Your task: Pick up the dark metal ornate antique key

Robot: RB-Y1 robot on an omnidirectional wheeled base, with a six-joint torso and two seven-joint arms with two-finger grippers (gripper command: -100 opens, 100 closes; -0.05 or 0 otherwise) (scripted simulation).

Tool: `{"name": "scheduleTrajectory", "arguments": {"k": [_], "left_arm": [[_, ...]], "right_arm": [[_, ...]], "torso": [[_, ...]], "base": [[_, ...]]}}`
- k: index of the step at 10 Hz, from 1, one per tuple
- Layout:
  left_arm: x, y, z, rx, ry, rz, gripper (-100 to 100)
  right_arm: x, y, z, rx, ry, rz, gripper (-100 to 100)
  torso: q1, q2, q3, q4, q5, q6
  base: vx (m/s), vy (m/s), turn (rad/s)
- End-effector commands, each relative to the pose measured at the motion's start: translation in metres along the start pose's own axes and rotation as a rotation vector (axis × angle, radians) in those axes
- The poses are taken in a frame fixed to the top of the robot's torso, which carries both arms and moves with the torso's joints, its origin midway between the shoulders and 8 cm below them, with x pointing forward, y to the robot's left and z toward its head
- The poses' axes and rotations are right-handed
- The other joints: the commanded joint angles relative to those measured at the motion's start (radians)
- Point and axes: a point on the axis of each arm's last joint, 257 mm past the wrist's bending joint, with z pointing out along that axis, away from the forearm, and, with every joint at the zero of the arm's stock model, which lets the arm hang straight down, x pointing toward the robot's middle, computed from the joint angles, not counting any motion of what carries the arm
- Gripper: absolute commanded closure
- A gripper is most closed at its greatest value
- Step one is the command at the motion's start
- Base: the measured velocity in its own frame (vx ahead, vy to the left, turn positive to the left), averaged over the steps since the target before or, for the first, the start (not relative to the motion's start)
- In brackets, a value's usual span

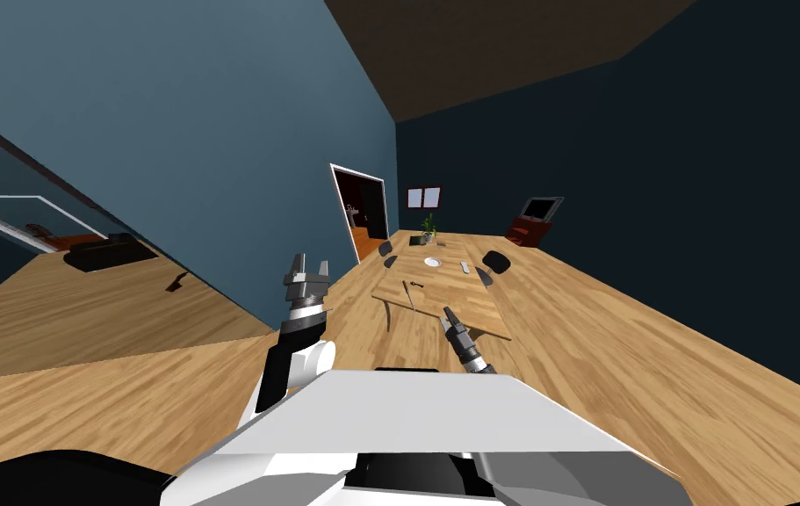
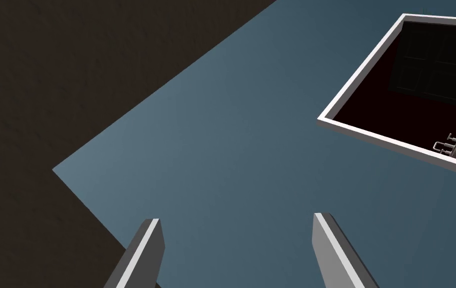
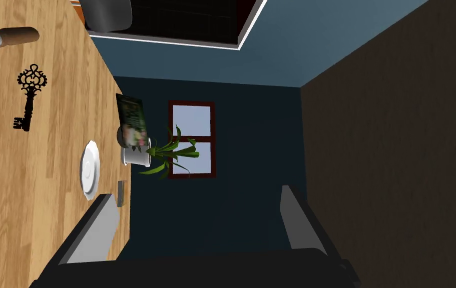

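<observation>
The dark ornate key [image 3: 29,97] lies flat on the wooden table [image 3: 1,200], its scrolled bow toward a wood-handled tool [image 3: 6,36]. From the head camera the key [image 1: 415,284] is a small dark mark on the near left part of the table [image 1: 477,307]. My right gripper [image 1: 449,314] hovers over the table's near edge, right of the key and apart from it. Its fingers [image 3: 96,225] stand open around nothing, with the right gripper [image 3: 194,193] pointing down the length of the table. My left gripper [image 1: 308,265] is raised to the left of the table, open [image 2: 237,219] and holding nothing.
A white plate [image 3: 90,170], a potted plant [image 3: 156,155] and an upright book [image 3: 131,120] stand farther along the table. Dark chairs [image 1: 496,261] flank it. A doorway [image 1: 361,215] opens in the blue wall to the left. Wooden floor [image 1: 652,351] spreads to the right.
</observation>
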Motion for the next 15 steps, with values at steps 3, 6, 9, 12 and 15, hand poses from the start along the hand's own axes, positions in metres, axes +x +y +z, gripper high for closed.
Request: {"name": "scheduleTrajectory", "arguments": {"k": [3,6,9,12,15], "left_arm": [[0.0,0.0,0.0,0.0,0.0,0.0,0],[0.0,0.0,0.0,0.0,0.0,0.0,0],[0.0,0.0,0.0,0.0,0.0,0.0,0],[0.0,0.0,0.0,0.0,0.0,0.0,0],[0.0,0.0,0.0,0.0,0.0,0.0,0]], "right_arm": [[0.016,-0.056,-0.033,0.154,0.078,-0.027,-100],[0.031,-0.089,-0.059,0.242,0.132,-0.048,-100],[0.056,-0.136,-0.112,0.381,0.249,-0.102,-100],[0.064,-0.165,-0.149,0.47,0.313,-0.135,-100],[0.067,-0.197,-0.196,0.576,0.38,-0.173,-100]], "torso": [[0.0,-0.001,-0.001,0.0,0.0,0.0],[0.001,-0.005,-0.003,-0.001,0.0,0.0],[0.001,-0.005,-0.003,-0.001,0.001,0.001],[0.0,-0.007,-0.004,-0.001,0.0,0.001],[0.002,-0.008,-0.004,-0.001,0.001,0.0]], "base": [[-0.076,0.001,0.139],[-0.027,0.012,0.106],[-0.036,0.034,0.227],[-0.013,0.026,0.109],[0.001,0.046,0.202]]}}
